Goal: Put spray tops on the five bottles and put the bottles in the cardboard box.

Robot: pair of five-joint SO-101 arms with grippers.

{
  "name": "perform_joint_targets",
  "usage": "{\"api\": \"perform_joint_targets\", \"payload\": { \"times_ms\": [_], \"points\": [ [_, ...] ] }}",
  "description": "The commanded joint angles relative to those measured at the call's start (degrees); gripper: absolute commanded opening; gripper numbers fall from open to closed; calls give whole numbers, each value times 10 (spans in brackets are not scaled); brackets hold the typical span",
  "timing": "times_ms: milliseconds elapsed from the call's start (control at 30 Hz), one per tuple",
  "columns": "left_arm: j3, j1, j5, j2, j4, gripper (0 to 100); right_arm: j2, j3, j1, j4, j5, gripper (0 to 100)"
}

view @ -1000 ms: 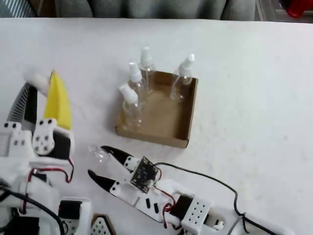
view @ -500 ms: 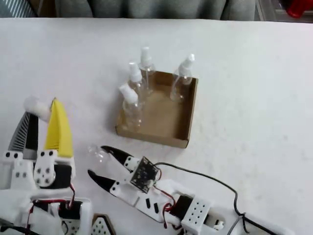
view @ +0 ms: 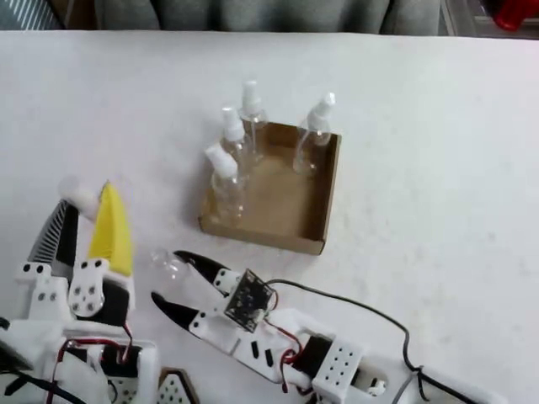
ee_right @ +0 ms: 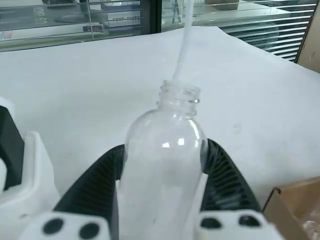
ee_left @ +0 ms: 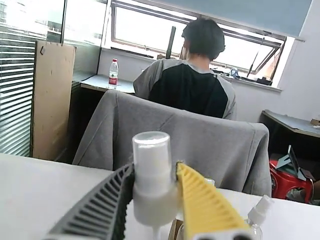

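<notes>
Left fingers, clamped on spray top, shifted toward bottle gripped by right fingers.

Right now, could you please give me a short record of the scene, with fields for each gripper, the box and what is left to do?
Left gripper: shut on a spray top, whose thin tube reaches the open neck of the uncapped bottle.
Right gripper: shut on the uncapped bottle, on the arms' side of the box.
Box: open cardboard, on the table.
Capped bottles: four, standing in the box.
Left to do: cap the fifth bottle, then put it in the box.
</notes>
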Motion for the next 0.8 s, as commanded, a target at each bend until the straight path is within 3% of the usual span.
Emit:
{"api": "perform_joint_targets", "payload": {
  "times_ms": [0, 100, 367, 767],
  "points": [
    [20, 6, 21, -1, 7, 23, 3, -25, 0, -14, 6, 15],
    [40, 6, 55, -1, 7, 23, 3, -25, 0, -14, 6, 15],
    [44, 72, 54, -1, 62, 24, 3, -25, 3, -13, 6, 15],
    [48, 73, 53, -1, 126, 24, 3, -25, 4, -13, 6, 15]
  ]
}}
